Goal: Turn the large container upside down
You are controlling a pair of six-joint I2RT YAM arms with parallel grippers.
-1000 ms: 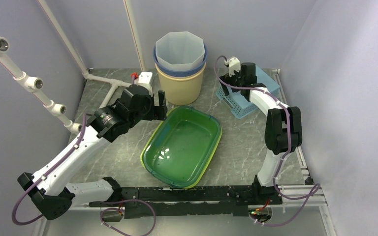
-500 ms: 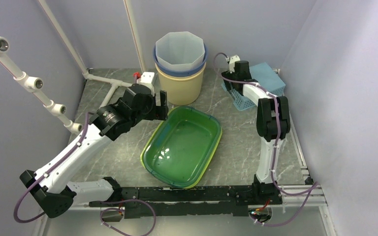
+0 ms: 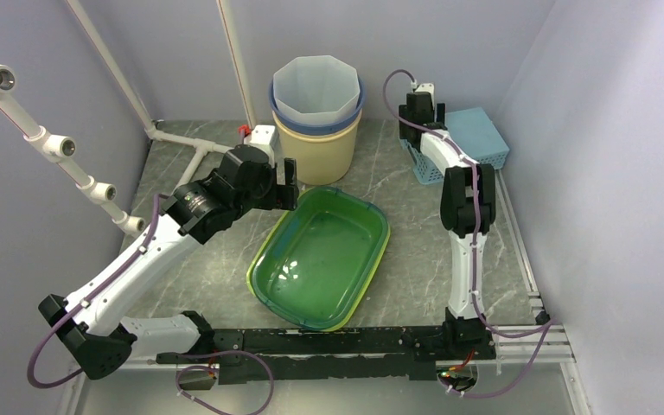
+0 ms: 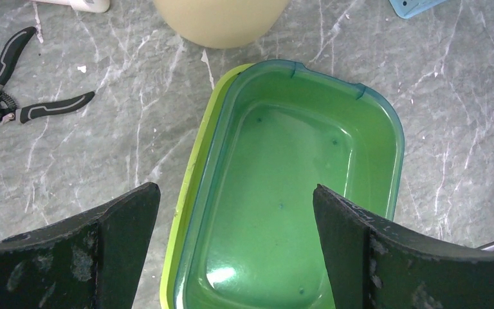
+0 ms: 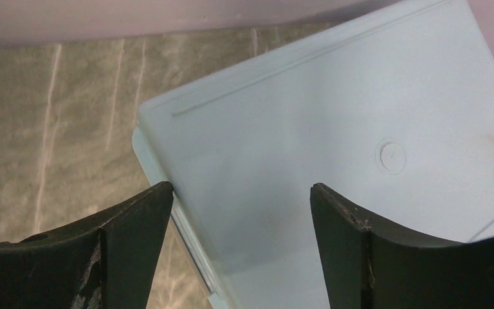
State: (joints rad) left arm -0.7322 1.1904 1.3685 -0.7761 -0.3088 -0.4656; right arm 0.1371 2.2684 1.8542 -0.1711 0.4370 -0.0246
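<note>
So the large green container (image 3: 320,259) (image 4: 283,206) is sitting right way up, open side facing the ceiling, on the marble-look table (image 3: 415,251) just in front of the stack of buckets (image 3: 316,147) (image 4: 222,19). Its far rim nearly reaches the bottom bucket. There's a lighter yellow-green edge peeking out along its left side. Could be a second tub nested under it, I honestly can't tell.

The left gripper (image 3: 281,192) (image 4: 235,190) hovers just in front and left of the buckets, above the container's far-left corner. Its jaws are spread wide with nothing between them, and in the wrist view they frame the container's inside and left rim from above. No contact that I can see.

A pair of black-handled pliers (image 4: 13,90) lies flat on the table to the left of the buckets.

Over to the right of the buckets, near the back wall, there's a light blue basket (image 3: 471,130) (image 5: 334,141) with a smooth flat face up and slotted sides showing. The right gripper (image 3: 417,121) (image 5: 238,187) hangs over the basket's corner nearest the buckets, jaws well apart and gripping nothing. Whether the fingertips actually touch the basket, can't tell.
</note>
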